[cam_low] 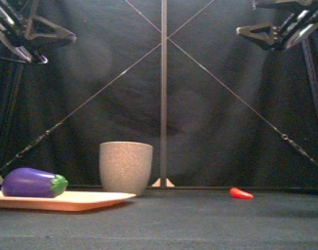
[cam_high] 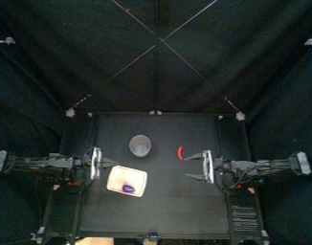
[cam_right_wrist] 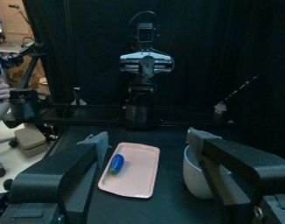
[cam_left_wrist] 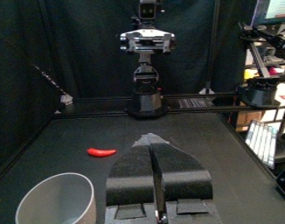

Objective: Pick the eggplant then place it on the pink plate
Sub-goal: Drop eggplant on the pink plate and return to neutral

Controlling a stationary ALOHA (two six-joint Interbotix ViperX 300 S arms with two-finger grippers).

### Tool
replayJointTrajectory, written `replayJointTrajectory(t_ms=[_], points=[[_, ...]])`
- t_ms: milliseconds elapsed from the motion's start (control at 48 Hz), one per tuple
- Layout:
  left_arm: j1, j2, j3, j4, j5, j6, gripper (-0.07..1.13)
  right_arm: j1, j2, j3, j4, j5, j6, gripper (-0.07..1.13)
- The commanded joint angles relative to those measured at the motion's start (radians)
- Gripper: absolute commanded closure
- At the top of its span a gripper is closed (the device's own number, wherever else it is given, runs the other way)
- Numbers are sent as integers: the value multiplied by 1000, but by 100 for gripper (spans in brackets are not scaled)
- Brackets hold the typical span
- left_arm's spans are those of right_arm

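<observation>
The purple eggplant (cam_low: 34,183) lies on the flat pink plate (cam_low: 84,201) at the table's front left, also seen in the top view as eggplant (cam_high: 128,189) on plate (cam_high: 124,173). Nothing touches it. My left gripper (cam_high: 103,166) hovers at the plate's left edge, well above the table; the left wrist view shows its jaws (cam_left_wrist: 152,140) pressed together with nothing in them. My right gripper (cam_high: 193,168) hangs on the right side, open and empty (cam_right_wrist: 146,136), facing the plate (cam_right_wrist: 135,175) and the eggplant (cam_right_wrist: 115,163).
A tall grey speckled cup (cam_low: 125,166) stands just behind the plate, near the table's middle (cam_high: 141,145). A small red chili toy (cam_low: 240,193) lies to its right (cam_high: 181,152).
</observation>
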Motion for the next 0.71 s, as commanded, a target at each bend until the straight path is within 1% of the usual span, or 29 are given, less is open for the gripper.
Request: replayJointTrajectory(t_ms=[21, 708], points=[[3, 3, -11, 2, -5, 0, 108, 2, -44, 12, 2, -3, 0, 1], [5, 0, -8, 2, -5, 0, 108, -3, -49, 2, 0, 18, 0, 1]])
